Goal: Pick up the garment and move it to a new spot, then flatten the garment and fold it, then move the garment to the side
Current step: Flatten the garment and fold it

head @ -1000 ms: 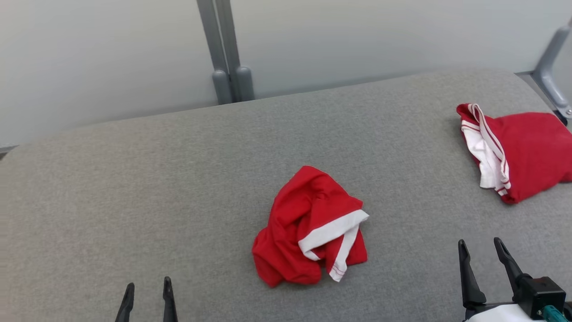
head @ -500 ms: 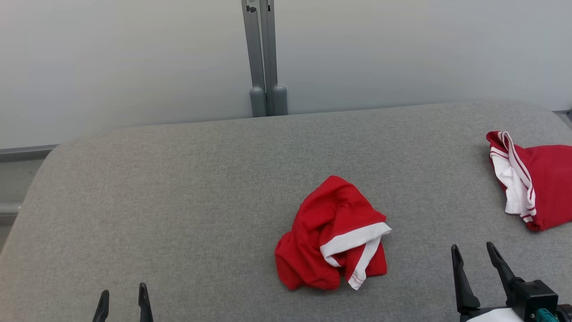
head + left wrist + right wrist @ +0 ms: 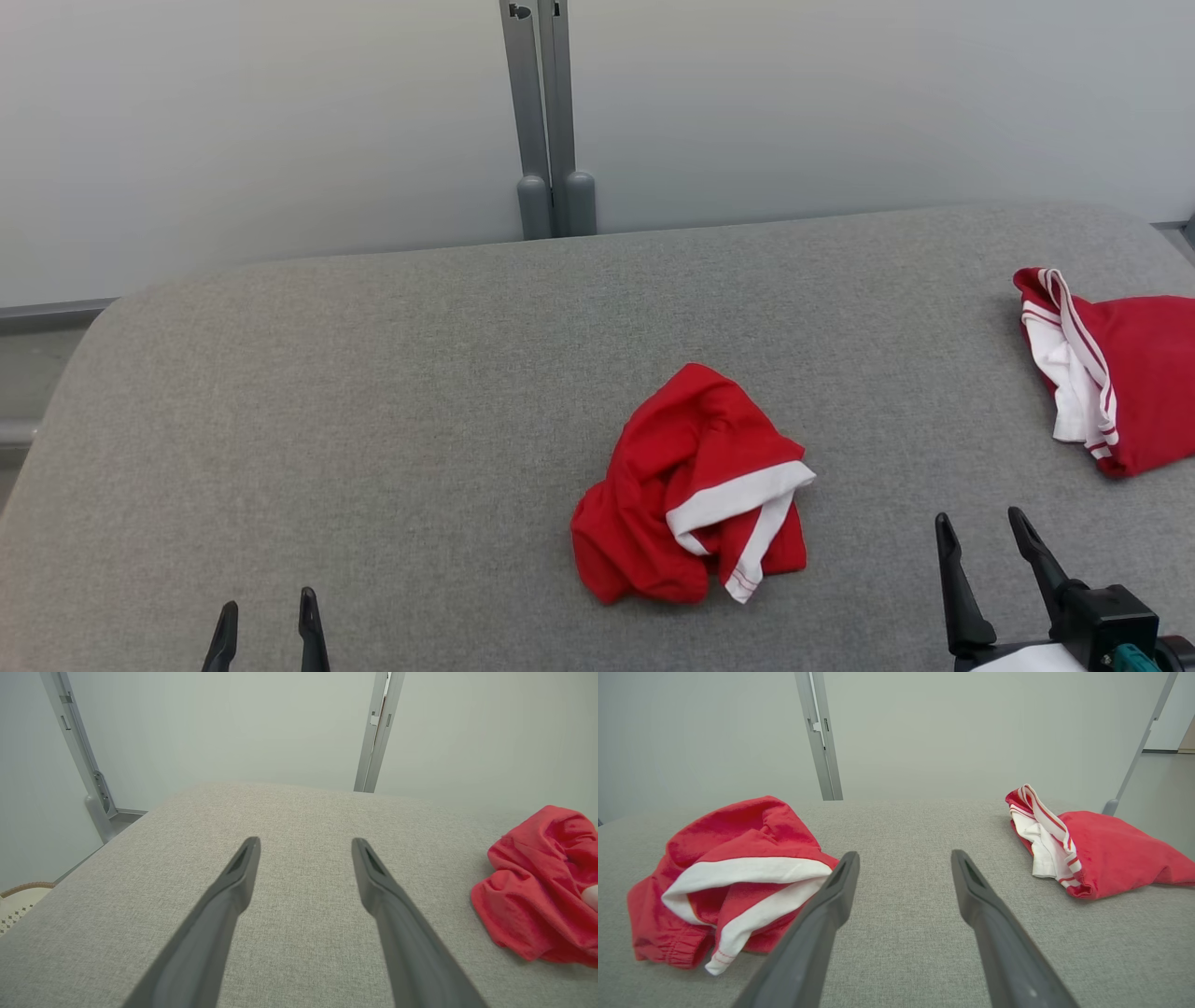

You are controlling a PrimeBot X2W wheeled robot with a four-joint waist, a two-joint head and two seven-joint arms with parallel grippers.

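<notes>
Hovering empty and spread wide over the grey desk [image 3: 373,392], left fingers [image 3: 313,637] and right fingers [image 3: 954,588]. Crumpled red-and-white garment [image 3: 691,485] mid-desk, untouched, nearer the right fingers. Second red garment [image 3: 1144,373] well apart at the far right edge.

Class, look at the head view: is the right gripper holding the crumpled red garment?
No, the right gripper stands open, apart from the crumpled red garment.
</notes>
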